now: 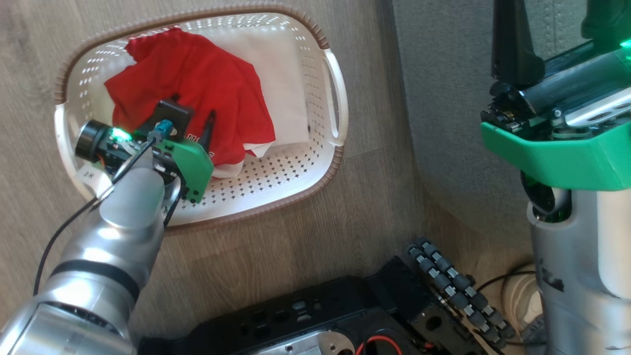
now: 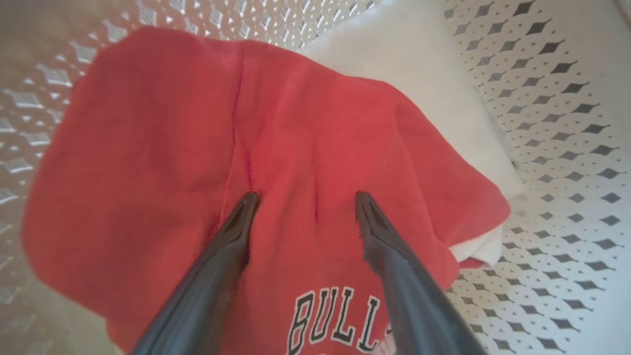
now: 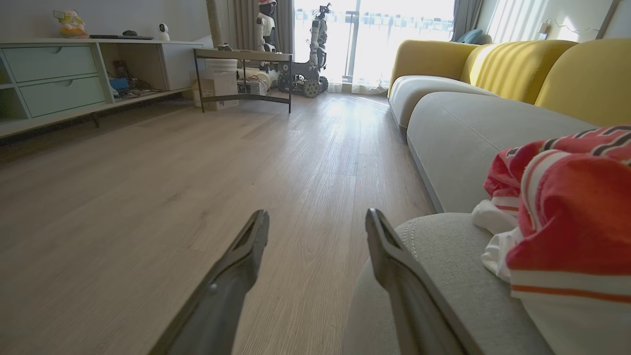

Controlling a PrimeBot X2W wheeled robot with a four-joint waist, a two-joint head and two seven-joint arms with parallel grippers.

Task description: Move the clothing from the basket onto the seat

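Wooden floor [image 1: 296, 256] carries the whole scene. The seat [image 3: 473, 133], a grey cushion with a rounded edge and pale stitching, runs along the right side of the right wrist view beneath yellow backrests [image 3: 508, 64]; in the head view it stands to the right of the basket, apart from it.

The basket [image 1: 296, 187], oval and white with perforated walls and a brown woven rim, stands on the floor. The clothing [image 1: 197, 84], a crumpled red jersey, lies inside it toward the left and far side and partly covers a folded white cloth [image 1: 286, 84]. The left wrist view shows the lettering "BULL" on the red fabric.

A second jersey [image 3: 567, 207], red with white trim, lies bunched on the seat.

The left end effector [image 2: 303, 199] reaches down into the basket, fingers spread apart and tips at the red fabric; whether they touch it cannot be told.

The right end effector [image 3: 318, 219] hangs with fingers likewise apart and nothing between them, over the floor and the seat's edge, clear of the second jersey.
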